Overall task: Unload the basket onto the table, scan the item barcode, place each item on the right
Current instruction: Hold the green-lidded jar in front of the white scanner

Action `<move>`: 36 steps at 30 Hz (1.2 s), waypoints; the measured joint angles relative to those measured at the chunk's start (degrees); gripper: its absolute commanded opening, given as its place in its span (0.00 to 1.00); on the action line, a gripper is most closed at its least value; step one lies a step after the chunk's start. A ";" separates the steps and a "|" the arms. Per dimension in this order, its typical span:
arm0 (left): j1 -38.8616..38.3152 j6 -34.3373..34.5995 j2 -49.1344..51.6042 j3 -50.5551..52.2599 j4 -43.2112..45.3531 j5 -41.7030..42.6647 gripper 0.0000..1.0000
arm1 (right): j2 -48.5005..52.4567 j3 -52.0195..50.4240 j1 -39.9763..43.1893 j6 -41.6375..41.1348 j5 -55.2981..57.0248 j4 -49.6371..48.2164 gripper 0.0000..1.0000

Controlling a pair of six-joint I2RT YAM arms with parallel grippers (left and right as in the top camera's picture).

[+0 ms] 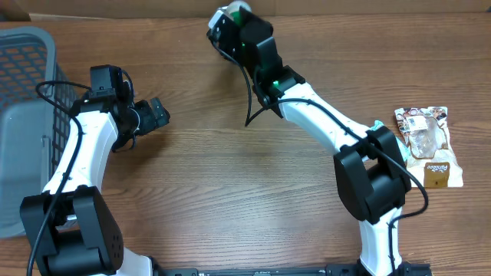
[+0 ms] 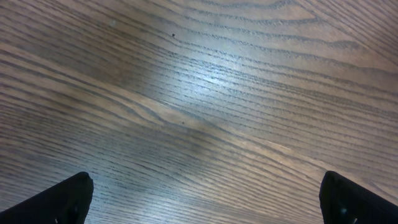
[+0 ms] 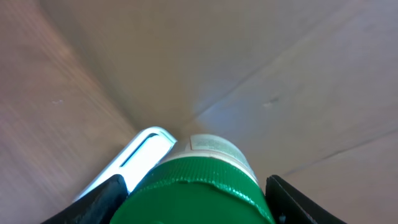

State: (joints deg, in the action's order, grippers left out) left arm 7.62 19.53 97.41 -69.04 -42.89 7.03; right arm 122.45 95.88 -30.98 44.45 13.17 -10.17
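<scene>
The item is a white container with a green screw cap (image 3: 196,193). My right gripper (image 3: 198,202) is shut on it, one black finger on each side of the cap. From overhead the item (image 1: 238,10) is at the table's far edge, sticking out past the right gripper (image 1: 230,21). No barcode shows in any view. A white flat piece with a dark slot (image 3: 140,155) lies just left of the container. My left gripper (image 1: 157,113) hovers left of centre, open, and its fingertips (image 2: 62,199) have only bare wood between them.
A grey plastic basket (image 1: 23,77) fills the left edge of the table. A snack packet (image 1: 430,146) lies flat at the right edge. Brown cardboard (image 3: 186,62) rises behind the held item. A black cable (image 1: 249,100) hangs off the right arm.
</scene>
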 measured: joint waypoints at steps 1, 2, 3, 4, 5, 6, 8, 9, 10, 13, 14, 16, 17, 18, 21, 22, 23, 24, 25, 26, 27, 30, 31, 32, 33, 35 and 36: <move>0.00 0.00 0.00 0.00 0.00 0.00 1.00 | 0.70 0.00 0.42 0.74 0.09 -2.12 0.48; 0.00 0.00 0.00 0.00 0.00 -0.02 0.99 | 1.44 0.00 0.90 1.33 0.15 -4.66 0.48; 0.00 0.02 0.00 0.00 0.02 -0.02 1.00 | 2.12 0.00 1.29 1.79 0.11 -6.78 0.47; 0.00 0.00 0.00 -0.02 -0.02 0.00 1.00 | 2.80 0.00 1.64 2.32 0.13 -8.68 0.47; 0.00 0.00 0.00 -0.02 0.00 -0.02 1.00 | 3.56 -0.02 1.99 2.56 -0.07 -10.71 0.47; 0.00 0.00 0.00 -0.02 -0.02 0.00 1.00 | 4.31 0.00 2.27 2.84 -0.28 -12.83 0.47; 0.00 0.00 0.00 -0.02 -0.04 0.00 0.99 | 5.70 0.00 2.75 3.28 -0.92 -16.02 0.46; 0.00 0.00 0.00 -0.02 -0.04 0.00 1.00 | 6.56 -0.02 2.89 3.63 -1.64 -17.14 0.46; 0.00 0.00 0.00 -0.02 -0.04 0.00 1.00 | 7.39 0.00 2.95 4.17 -2.43 -17.64 0.45; 0.00 0.00 0.00 -0.02 -0.02 0.00 1.00 | 9.38 0.00 2.82 7.80 -4.59 -18.40 0.45; 0.00 0.00 0.00 -0.02 -0.02 0.00 1.00 | 10.03 0.00 2.73 9.18 -5.38 -18.36 0.45; 0.00 0.00 0.00 -0.02 -0.02 0.00 1.00 | 11.13 0.00 2.49 11.74 -6.49 -18.34 0.45; 0.00 0.00 0.00 -0.02 -0.02 0.00 1.00 | 11.32 -0.02 2.43 12.55 -6.84 -18.23 0.45; 0.00 0.00 0.00 -0.02 -0.02 0.00 1.00 | 11.45 -0.02 2.40 13.07 -7.21 -18.18 0.45; 0.00 0.00 0.00 -0.02 -0.02 0.00 1.00 | 11.45 0.00 2.36 14.34 -8.13 -18.86 0.45; 0.00 0.00 0.00 -0.02 -0.02 0.00 1.00 | 11.45 0.00 2.38 14.53 -8.35 -18.88 0.45; 0.00 0.00 0.00 -0.02 -0.02 0.00 1.00 | 11.45 -0.02 2.40 14.75 -8.46 -18.84 0.45; 0.00 0.00 0.00 -0.02 -0.02 0.00 1.00 | 11.45 0.00 2.40 14.93 -8.50 -18.71 0.45; 0.00 0.00 0.00 -0.02 -0.02 0.00 1.00 | 11.45 -0.02 2.40 15.15 -8.57 -18.73 0.45; 0.00 0.00 0.00 -0.02 -0.02 0.00 1.00 | 11.45 -0.02 2.40 15.34 -8.66 -18.75 0.45; 0.00 0.02 0.00 -0.02 -0.02 0.00 1.00 | 11.45 0.00 2.40 15.39 -8.72 -18.80 0.45; 0.00 0.02 0.00 -0.02 -0.02 0.00 1.00 | 11.45 -0.02 2.38 15.61 -8.90 -18.75 0.45; 0.00 0.02 0.00 -0.02 -0.02 0.00 1.00 | 11.45 -0.02 2.40 15.61 -8.90 -18.73 0.45; 0.00 0.00 0.00 -0.02 -0.02 0.00 1.00 | 11.45 0.00 2.38 15.63 -8.92 -18.75 0.45; 0.00 0.00 0.00 -0.02 -0.02 0.00 1.00 | 11.45 0.00 2.38 15.61 -8.90 -18.80 0.45; 0.00 0.02 0.00 -0.02 -0.02 0.00 1.00 | 11.45 -0.02 2.32 15.58 -8.90 -18.69 0.45; 0.00 0.00 0.00 -0.02 -0.02 0.00 1.00 | 11.45 0.00 2.27 15.58 -8.90 -18.64 0.45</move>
State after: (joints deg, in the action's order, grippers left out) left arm 7.62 19.53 97.41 -69.06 -42.92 7.03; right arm 133.91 95.88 -28.71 60.03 4.27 -28.82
